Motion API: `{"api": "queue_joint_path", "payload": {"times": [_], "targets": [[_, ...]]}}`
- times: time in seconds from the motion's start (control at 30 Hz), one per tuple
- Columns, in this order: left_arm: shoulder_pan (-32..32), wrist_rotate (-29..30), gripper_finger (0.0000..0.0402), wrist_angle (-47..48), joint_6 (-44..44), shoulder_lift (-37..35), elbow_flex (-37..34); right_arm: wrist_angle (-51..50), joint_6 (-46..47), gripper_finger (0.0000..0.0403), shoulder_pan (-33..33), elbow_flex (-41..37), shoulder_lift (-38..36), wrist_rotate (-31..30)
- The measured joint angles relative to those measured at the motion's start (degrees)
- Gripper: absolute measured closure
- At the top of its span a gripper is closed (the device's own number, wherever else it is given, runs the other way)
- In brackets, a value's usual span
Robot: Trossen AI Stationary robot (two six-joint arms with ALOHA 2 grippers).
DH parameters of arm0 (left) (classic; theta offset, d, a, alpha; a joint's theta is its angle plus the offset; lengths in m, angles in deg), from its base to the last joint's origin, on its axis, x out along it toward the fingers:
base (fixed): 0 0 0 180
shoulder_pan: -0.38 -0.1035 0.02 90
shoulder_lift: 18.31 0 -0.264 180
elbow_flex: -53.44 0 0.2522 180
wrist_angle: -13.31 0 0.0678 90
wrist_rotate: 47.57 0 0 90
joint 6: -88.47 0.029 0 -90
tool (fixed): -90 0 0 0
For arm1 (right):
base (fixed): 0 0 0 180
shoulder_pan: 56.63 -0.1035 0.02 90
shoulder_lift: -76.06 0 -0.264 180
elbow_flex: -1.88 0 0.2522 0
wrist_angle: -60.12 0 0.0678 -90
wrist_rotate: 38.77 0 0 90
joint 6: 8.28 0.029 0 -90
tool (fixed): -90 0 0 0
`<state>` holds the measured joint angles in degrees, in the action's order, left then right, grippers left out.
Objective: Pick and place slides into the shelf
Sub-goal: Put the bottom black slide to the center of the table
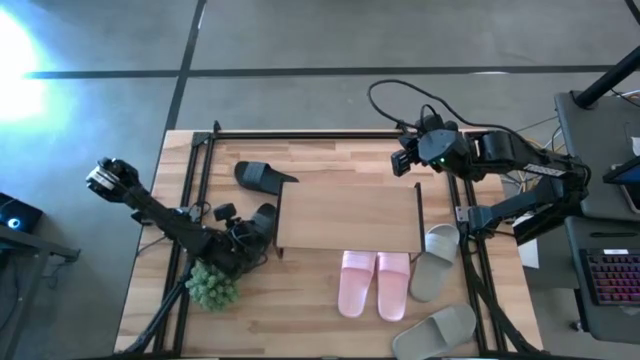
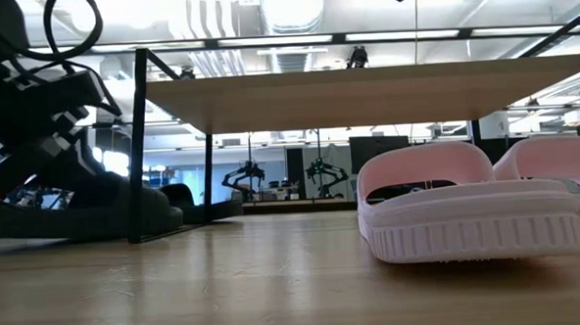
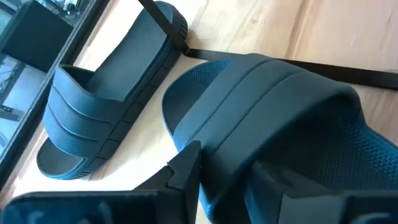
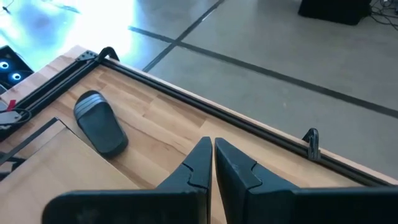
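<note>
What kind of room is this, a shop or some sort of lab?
Probably a robotics lab or workshop: bare concrete floor, exposed ceiling ducts, and more robot arms standing in the background beyond the table.

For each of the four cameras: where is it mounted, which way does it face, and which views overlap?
High: overhead, straight down on shelf, both arms.
Low: table height, under the shelf, at pink slides; left arm.
Left wrist: left tool around a black slide's strap.
Right wrist: shut right tool above the table's far edge.
Shared: the other black slide, in both wrist views.
</note>
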<state>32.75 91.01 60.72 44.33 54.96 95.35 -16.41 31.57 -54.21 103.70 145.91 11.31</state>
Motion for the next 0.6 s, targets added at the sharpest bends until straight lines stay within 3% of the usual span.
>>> {"api": "queue_joint_path", "payload": {"times": [0.23,0.37,0.6], "targets": [[-0.93,-1.77,0.0394,8.45,-0.4,-0.43,1.87,0.01,0.27,0.039,-0.01,-0.16,0.0,-0.12],[-0.99,-3.42,0.0398,19.22,-0.54,-1.89,5.5,0.01,0.27,0.039,0.0,-0.16,0.0,-0.16],[-0.93,3.26,0.04,33.66,-5.58,-10.35,11.61,0.06,0.27,0.039,-0.01,-0.21,0.0,-0.61]]}}
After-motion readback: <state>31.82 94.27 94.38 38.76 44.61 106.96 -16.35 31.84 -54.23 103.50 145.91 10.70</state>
